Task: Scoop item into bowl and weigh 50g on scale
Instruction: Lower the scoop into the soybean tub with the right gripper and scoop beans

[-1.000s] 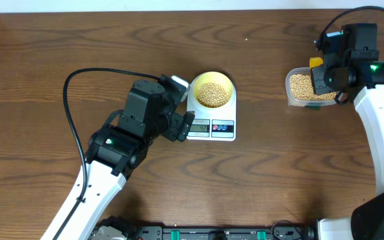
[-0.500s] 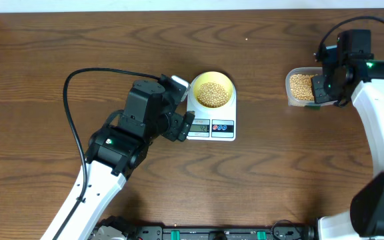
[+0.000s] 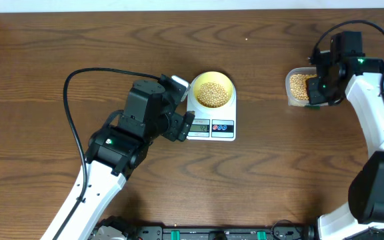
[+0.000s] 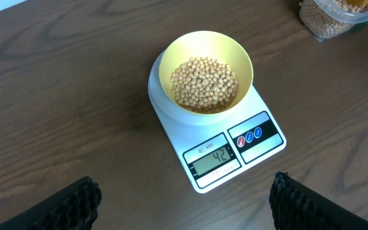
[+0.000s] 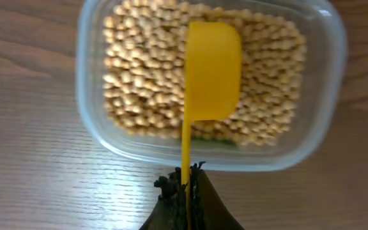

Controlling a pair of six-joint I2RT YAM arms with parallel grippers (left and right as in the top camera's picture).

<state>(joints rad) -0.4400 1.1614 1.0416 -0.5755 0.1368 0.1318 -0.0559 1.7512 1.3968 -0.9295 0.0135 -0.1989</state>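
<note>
From overhead, the pale-yellow bowl [image 3: 229, 85] of soybeans [image 3: 212, 94] sits on the white kitchen scale [image 3: 223, 127], with the left gripper [image 3: 181, 107] just beside it. The right gripper [image 3: 321, 88] hangs over the clear plastic tub [image 3: 288, 87]. The left wrist view shows its fingers [image 4: 75, 204] spread wide, holding nothing, and the display [image 4: 213, 158] reads 42. In the right wrist view the right gripper clamps the yellow scoop [image 5: 213, 70] by its handle above the tub's soybeans; blur hides whether it is loaded. Little more is needed, so a shallow part-scoop, trickled slowly, seems best.

setting: likely robotics lab | cues: wood-grain table [image 3: 45, 53], cabled robot arm [image 3: 112, 143], digital scale [image 3: 211, 136]
</note>
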